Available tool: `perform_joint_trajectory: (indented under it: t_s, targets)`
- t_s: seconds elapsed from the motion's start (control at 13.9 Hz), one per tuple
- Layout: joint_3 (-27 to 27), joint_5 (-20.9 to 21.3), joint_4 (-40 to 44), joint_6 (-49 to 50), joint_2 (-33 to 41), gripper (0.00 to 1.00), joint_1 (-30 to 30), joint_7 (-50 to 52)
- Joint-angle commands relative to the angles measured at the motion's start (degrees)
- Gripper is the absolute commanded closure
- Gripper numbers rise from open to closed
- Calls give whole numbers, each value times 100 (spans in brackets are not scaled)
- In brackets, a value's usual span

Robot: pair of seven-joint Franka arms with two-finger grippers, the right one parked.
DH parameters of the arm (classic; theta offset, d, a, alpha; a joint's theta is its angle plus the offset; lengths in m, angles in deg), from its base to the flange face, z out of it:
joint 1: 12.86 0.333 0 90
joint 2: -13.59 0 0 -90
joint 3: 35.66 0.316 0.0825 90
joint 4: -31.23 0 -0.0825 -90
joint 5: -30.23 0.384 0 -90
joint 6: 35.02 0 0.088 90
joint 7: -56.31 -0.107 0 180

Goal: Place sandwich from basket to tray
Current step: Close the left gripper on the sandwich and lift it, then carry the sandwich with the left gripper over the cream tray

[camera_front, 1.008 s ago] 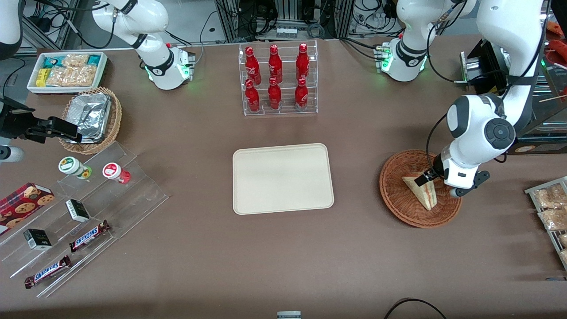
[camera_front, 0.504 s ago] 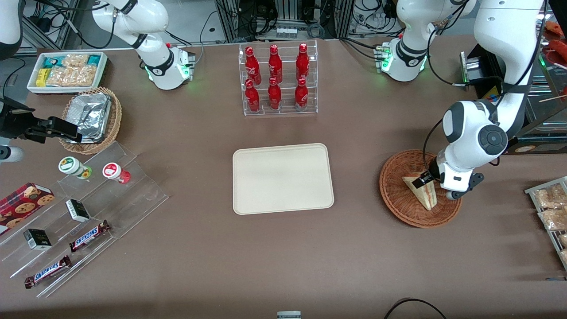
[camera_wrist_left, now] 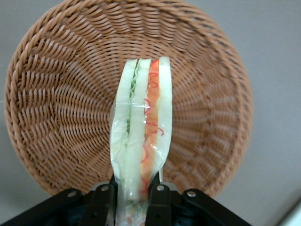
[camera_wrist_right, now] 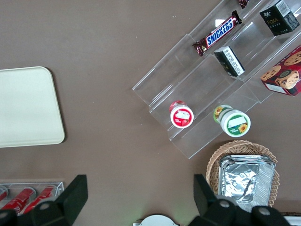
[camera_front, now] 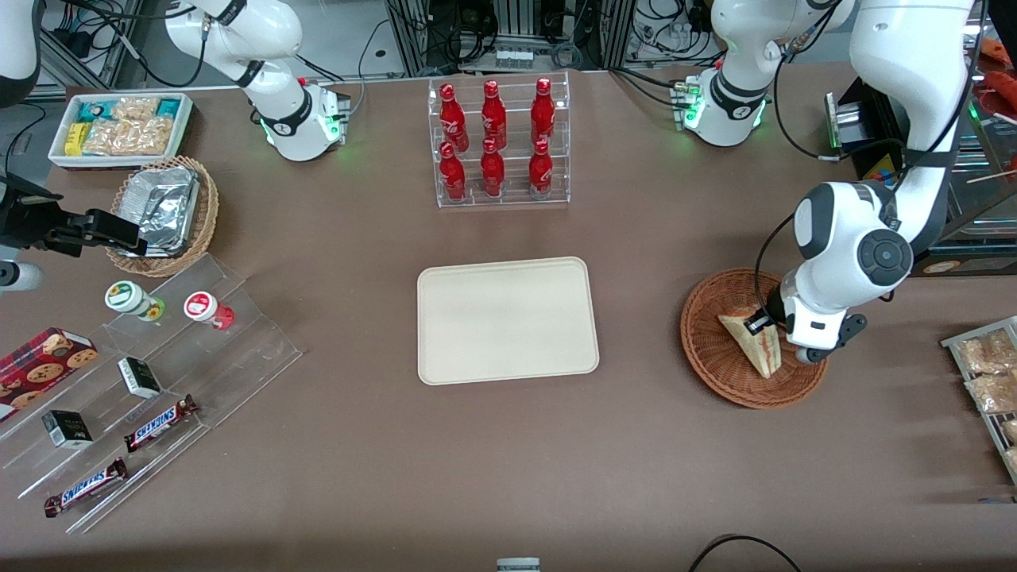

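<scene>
The clear-wrapped sandwich (camera_front: 752, 343) stands on edge in the round reddish-brown basket (camera_front: 702, 324) toward the working arm's end of the table. My gripper (camera_front: 764, 324) is shut on its thick end. In the left wrist view both black fingers (camera_wrist_left: 159, 201) press the wrap on either side of the sandwich (camera_wrist_left: 141, 122), whose red and pale layers point away over the basket (camera_wrist_left: 56, 94). I cannot tell whether it still touches the weave. The cream tray (camera_front: 507, 319) lies flat mid-table, nothing on it, and also shows in the right wrist view as the tray (camera_wrist_right: 26, 107).
A clear rack of red bottles (camera_front: 496, 143) stands farther from the front camera than the tray. A wire rack of snack packets (camera_front: 985, 373) sits at the table edge beside the basket. Acrylic steps (camera_front: 143, 373) with snacks lie toward the parked arm's end.
The working arm's wrist has shifted slightly toward the tray, and the sandwich has moved a little with it inside the basket.
</scene>
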Motion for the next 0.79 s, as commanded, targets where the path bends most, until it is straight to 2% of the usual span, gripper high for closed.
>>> perform_joint_trajectory:
  t_s: [0.0,0.5,0.72]
  targets:
    - [8,44,467,599,63,100,-269,-169]
    - [8,193,643,591,-77,100,-1709,-443]
    - [8,150,1108,618,-463,100,-2447,-59]
